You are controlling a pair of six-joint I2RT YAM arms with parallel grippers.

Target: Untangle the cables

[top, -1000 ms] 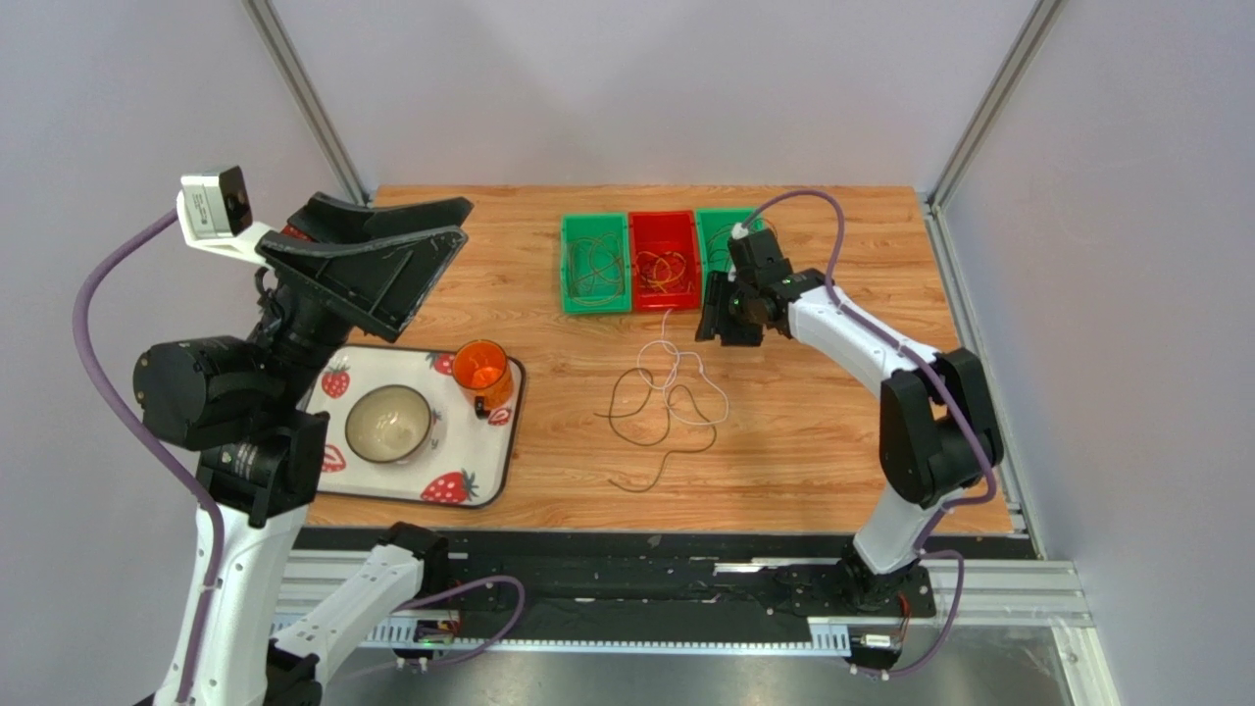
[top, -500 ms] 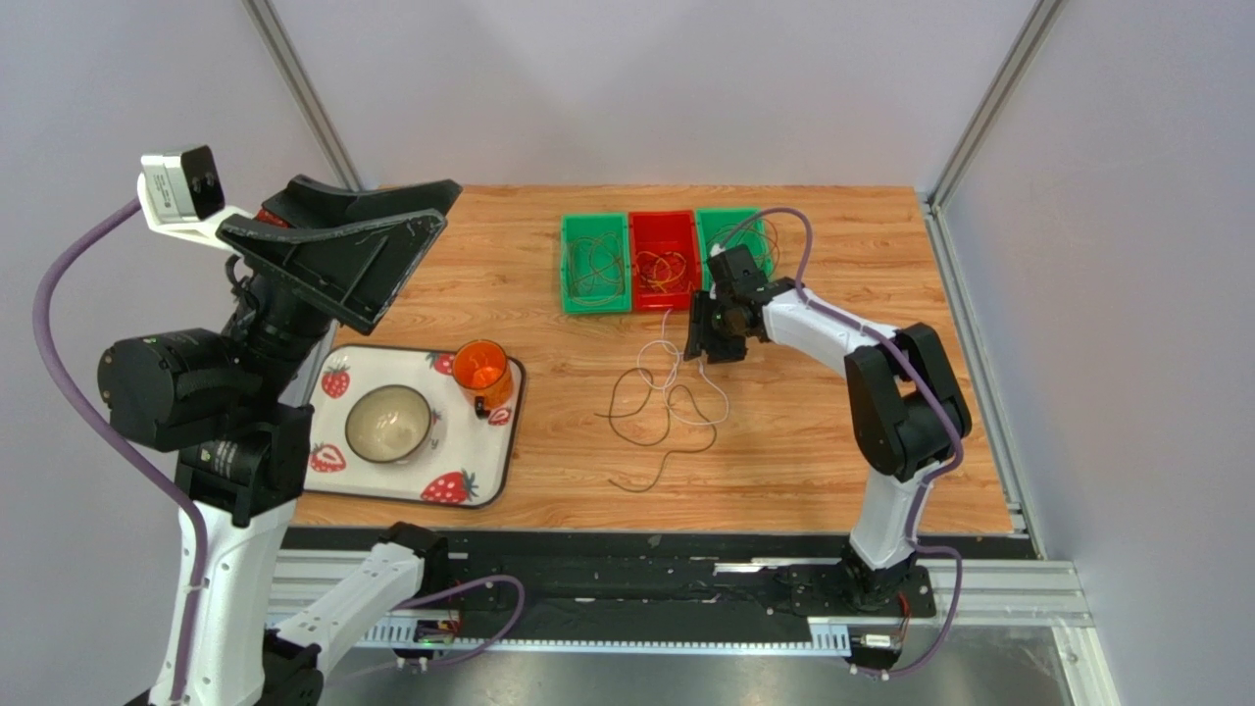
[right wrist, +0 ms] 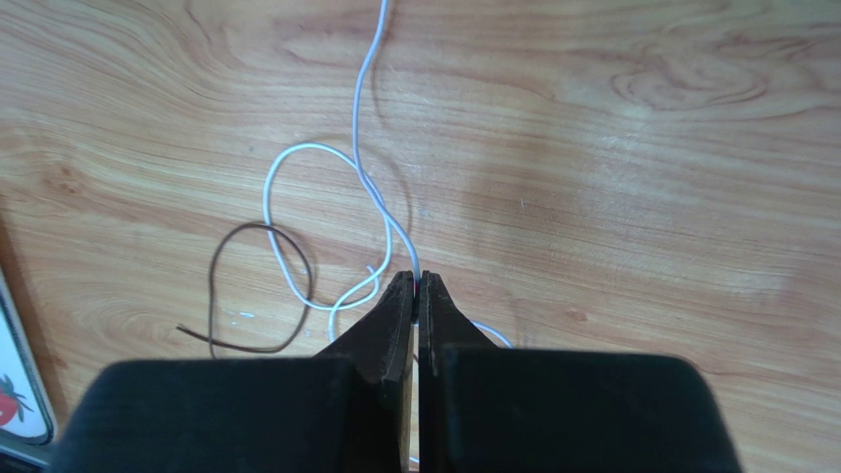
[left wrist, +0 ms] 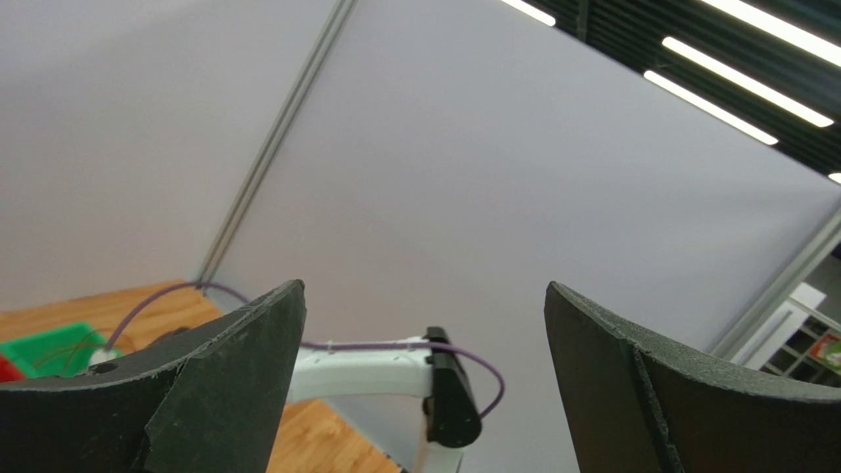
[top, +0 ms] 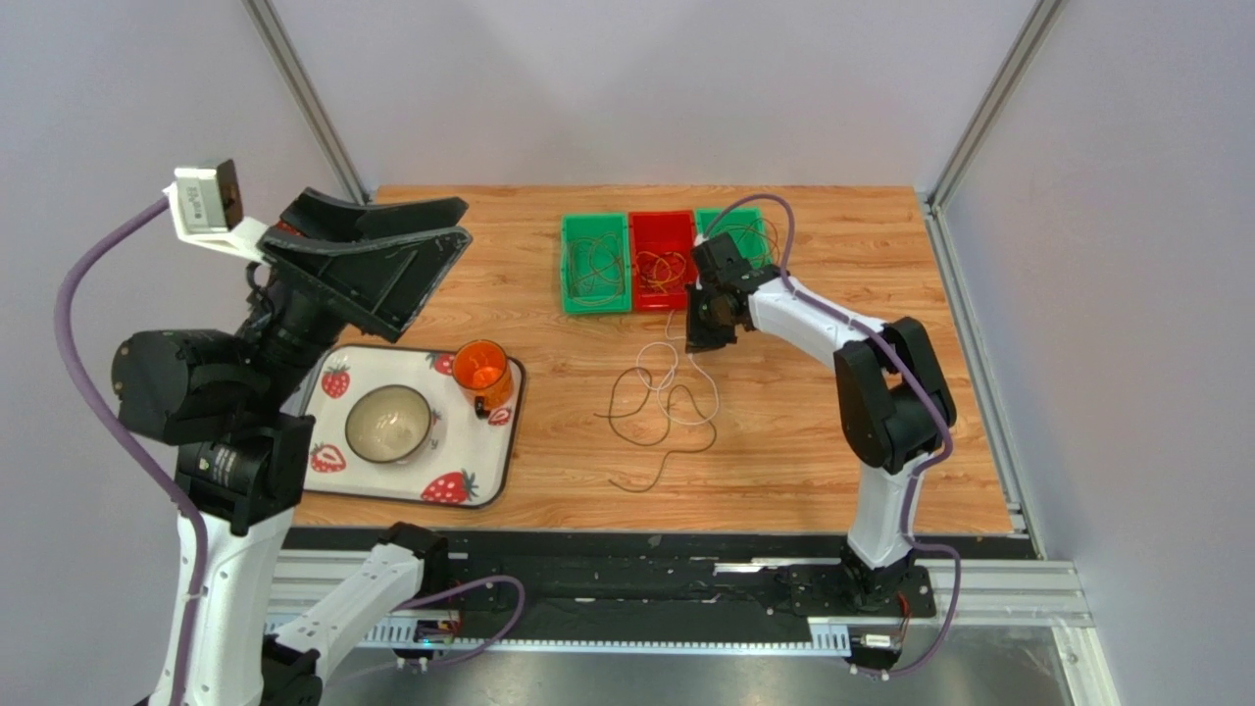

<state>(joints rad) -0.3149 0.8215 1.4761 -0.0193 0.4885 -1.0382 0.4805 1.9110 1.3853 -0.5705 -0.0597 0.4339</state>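
Left wrist faces wall (left wrist: 494, 197); others share cable (right wrist: 356, 118).

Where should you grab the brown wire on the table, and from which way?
Probably its loose end, from straight above. The brown wire lies flat on the table, so fingers must straddle it from the top. That end sits clear of the white wire, unlike the loop, which crosses it.

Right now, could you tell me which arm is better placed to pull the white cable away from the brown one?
Right: the right claw is shut on the white cable, low over the table beside the brown cable; the left claw is open, raised high and aimed at the wall.
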